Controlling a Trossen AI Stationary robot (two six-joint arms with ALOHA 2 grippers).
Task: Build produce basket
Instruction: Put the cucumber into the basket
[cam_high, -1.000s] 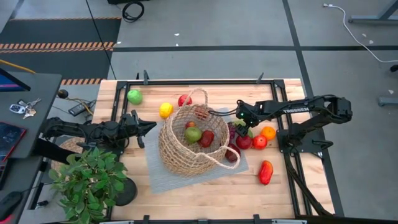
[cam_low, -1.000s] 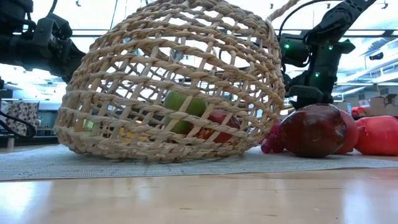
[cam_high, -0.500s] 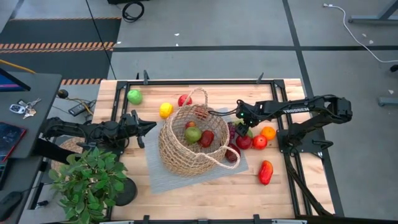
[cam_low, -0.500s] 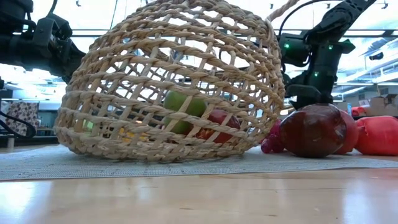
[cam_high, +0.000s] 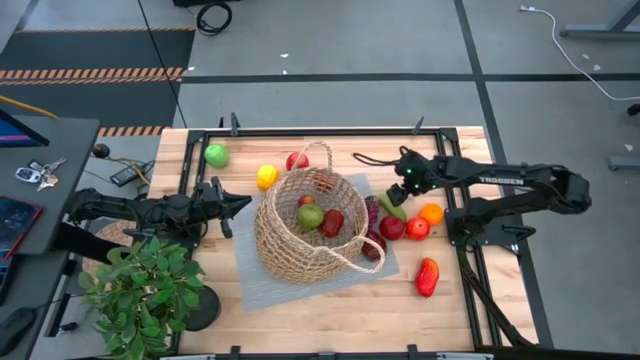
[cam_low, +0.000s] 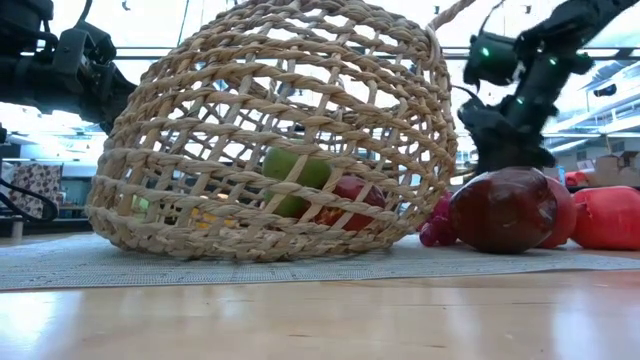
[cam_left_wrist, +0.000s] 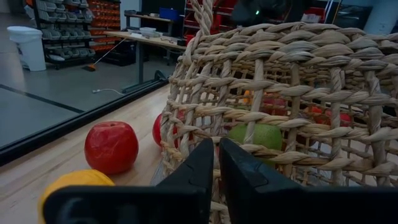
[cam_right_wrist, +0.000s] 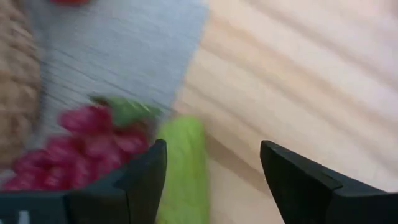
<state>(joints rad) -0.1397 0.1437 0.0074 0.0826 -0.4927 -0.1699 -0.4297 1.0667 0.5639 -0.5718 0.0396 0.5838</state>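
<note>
The basket (cam_high: 305, 228) sits on the grey mat (cam_high: 265, 283) between the two arms, to the left of the right gripper (cam_high: 403, 178) and just in front of the left gripper (cam_high: 243, 203). Inside it lie a green apple (cam_high: 311, 215) and a dark red fruit (cam_high: 332, 222). Just below and beside the right gripper is a cluster of produce at the mat's edge – a green pear (cam_high: 391, 205), purple-red grapes (cam_high: 373, 211), a red apple (cam_high: 392, 228), a tomato (cam_high: 417, 228) and an orange (cam_high: 431, 213); a red pepper (cam_high: 427, 276) lies farther off. The right gripper hovers above this cluster with its fingers (cam_right_wrist: 144, 180) parted and nothing between them; its wrist view looks down on the pear and grapes. The left gripper has its fingers (cam_left_wrist: 202, 171) pressed together, empty, tips close to the basket's wall. Beyond it a yellow lemon (cam_high: 266, 176), a red apple (cam_high: 296, 161) and a green apple (cam_high: 216, 154) rest on the table (cam_high: 330, 320) – well apart from the right gripper
</note>
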